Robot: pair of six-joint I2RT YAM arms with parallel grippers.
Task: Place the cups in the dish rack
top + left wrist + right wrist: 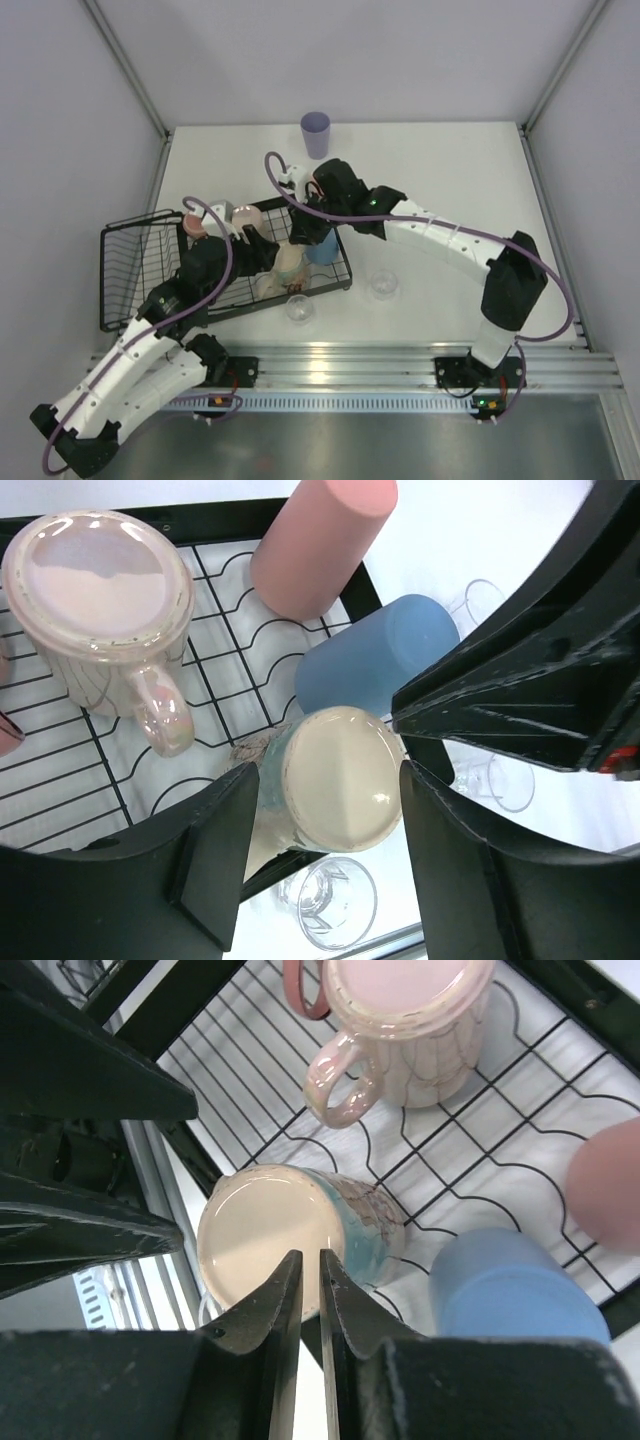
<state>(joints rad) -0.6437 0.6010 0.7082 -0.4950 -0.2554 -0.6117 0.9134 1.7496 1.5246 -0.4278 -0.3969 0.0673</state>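
The black wire dish rack (130,270) holds a pink mug (100,600), a salmon-pink tumbler (320,545), a blue tumbler (375,660) and a cream mug (340,780), which is upside down at the rack's near corner. My left gripper (325,820) is open, with a finger close to each side of the cream mug. My right gripper (310,1260) hovers shut just above that mug's base (260,1235), with nothing between its tips. A lavender cup (315,133) stands on the table behind the rack. Three clear glasses (383,284) (299,308) sit on the table outside the rack.
Both arms meet over the rack's right end (330,270), their fingers close together. The taller basket section (135,250) is at the rack's left end. White walls enclose the table, and a metal rail (400,365) runs along its near edge.
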